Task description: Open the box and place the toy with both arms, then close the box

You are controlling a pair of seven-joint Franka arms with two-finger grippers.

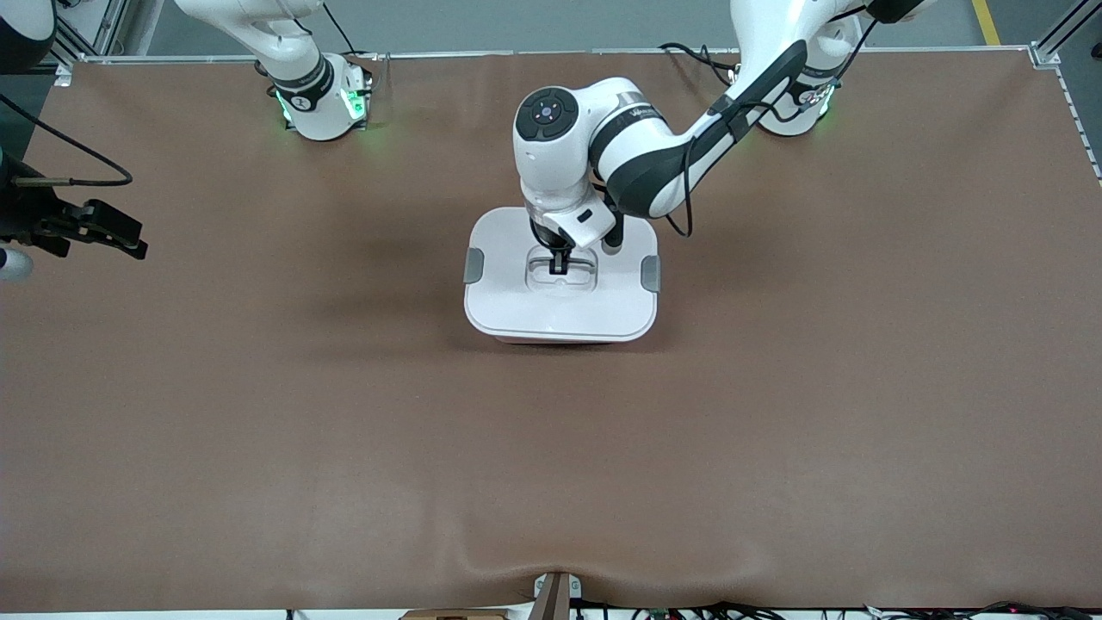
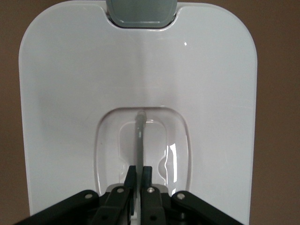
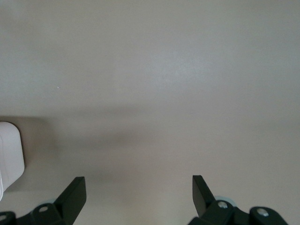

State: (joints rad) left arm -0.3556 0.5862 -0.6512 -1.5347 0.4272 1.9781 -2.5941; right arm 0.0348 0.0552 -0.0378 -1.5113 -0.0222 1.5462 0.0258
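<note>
The left wrist view alone shows the left pincer (image 2: pixel 138 174) pinching the handle (image 2: pixel 139 140) of the box (image 1: pixel 561 306); the right pincer (image 3: pixel 138 194), spread, waits.

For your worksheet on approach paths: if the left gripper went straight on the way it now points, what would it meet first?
The left gripper, shut on the handle, points down into the lid; it would likely meet the floor of the lid's recess first.

A brown mat (image 1: pixel 258 430) covers the counter under even overhead light, rippling at its near edge; grey floor with a yellow line (image 1: pixel 986 21) shows past the metal-framed top edge.
</note>
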